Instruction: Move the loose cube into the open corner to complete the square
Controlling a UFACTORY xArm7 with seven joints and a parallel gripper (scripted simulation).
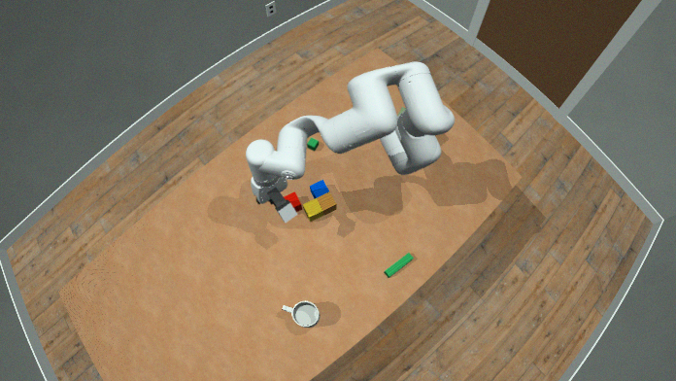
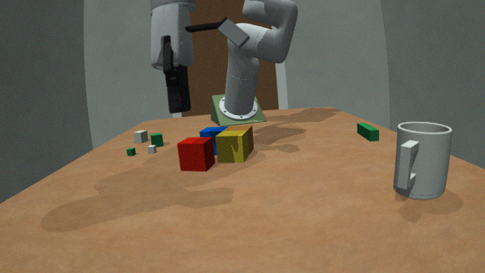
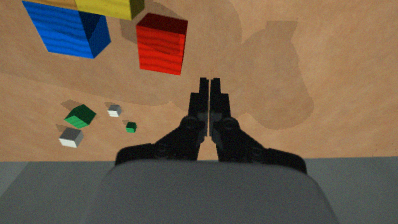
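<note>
Red cube ahead of closed pincer

I'm seeing a smooth white tubular arm, a black two-fingered claw, and a bolted flange on a green base plate.

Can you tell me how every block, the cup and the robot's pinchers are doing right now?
Black gripper: shut, empty, above the table.
Red cube: loose, gaps to its neighbours.
Blue cube: in the group.
Yellow cube: against the wooden cube.
Wooden-brown cube: in the group.
Grey mug: upright.
Long green block: lying flat.
</note>
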